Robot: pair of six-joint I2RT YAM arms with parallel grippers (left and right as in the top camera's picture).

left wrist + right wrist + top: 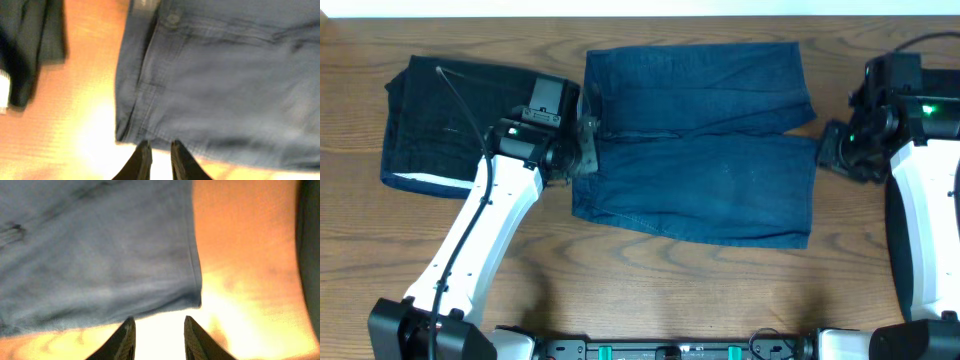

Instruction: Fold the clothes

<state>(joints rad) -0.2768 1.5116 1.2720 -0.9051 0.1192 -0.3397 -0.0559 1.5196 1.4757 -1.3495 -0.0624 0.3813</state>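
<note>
The clothes are a navy denim piece [700,150] spread mid-table and a folded black piece [440,120] with a white edge [420,183] at the left. My left gripper [588,145] hovers at the denim's left edge. In the left wrist view, the left gripper [159,149] has a narrow gap with nothing in it, just short of the denim [225,80]. The black piece [25,50] lies off to the left. My right gripper [825,145] is at the denim's right edge. In its wrist view, the right gripper [159,327] is open and empty beside the denim corner [100,255].
Bare wooden table [650,290] lies in front of the denim. The table's back edge [640,14] runs close behind both garments. A dark shape [310,255] fills the right margin of the right wrist view.
</note>
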